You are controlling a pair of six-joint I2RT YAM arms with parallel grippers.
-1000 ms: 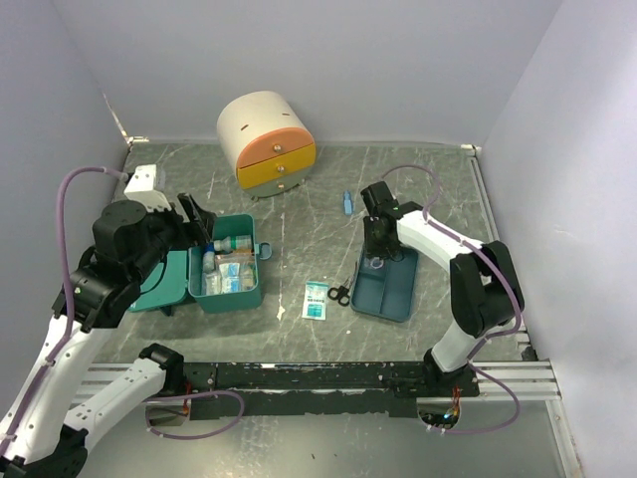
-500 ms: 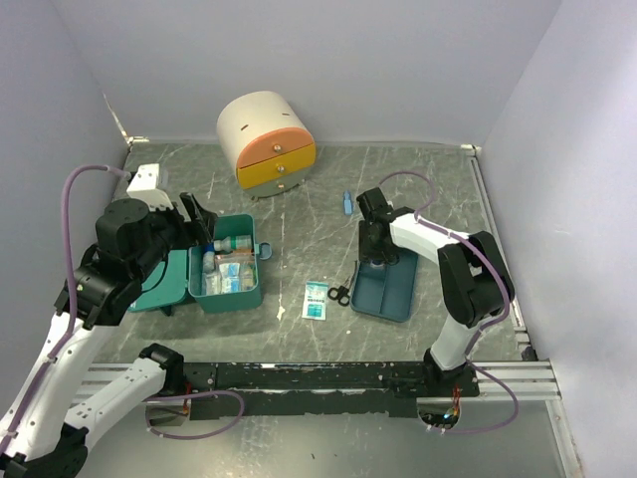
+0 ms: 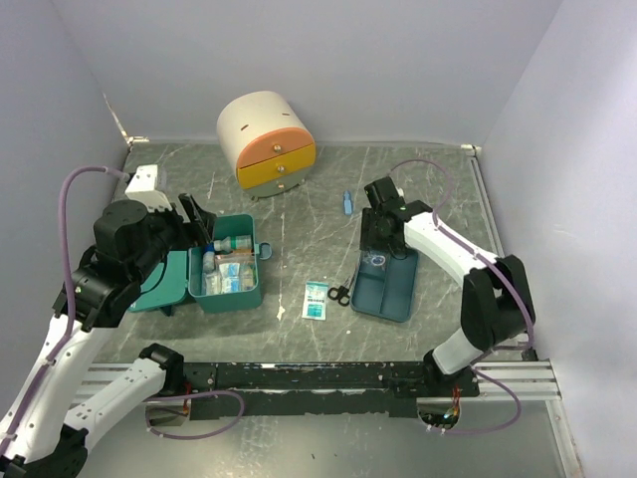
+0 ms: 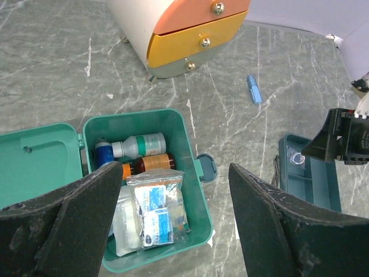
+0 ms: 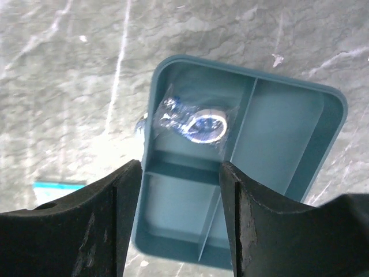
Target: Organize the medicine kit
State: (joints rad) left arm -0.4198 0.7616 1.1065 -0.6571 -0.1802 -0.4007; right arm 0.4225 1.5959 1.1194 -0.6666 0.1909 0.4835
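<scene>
Medicine kit [image 3: 229, 298] lies at the left of the table with its lid [image 3: 162, 281] thrown open, bottles [image 4: 141, 143] and clear packets [image 4: 155, 210] packed inside. The left gripper [image 4: 176, 179] hangs above it, jaws wide apart and holding nothing. To the right, the right gripper [image 5: 179, 173] hovers over a blue divided tray [image 3: 395, 296], jaws apart, with a wrapped ring [image 5: 199, 122] in the compartment below. Between kit and tray lie a small packet [image 3: 317, 299] and a black thing [image 3: 339, 293] just beside the tray; a drawer cabinet [image 3: 264, 134] and a blue stick [image 3: 346, 202] sit further back

One medicine kit [image 3: 229, 299], one blue tray [image 3: 394, 295], one cabinet [image 3: 261, 124], one scissors [image 3: 339, 293], one packet [image 3: 317, 300]
</scene>
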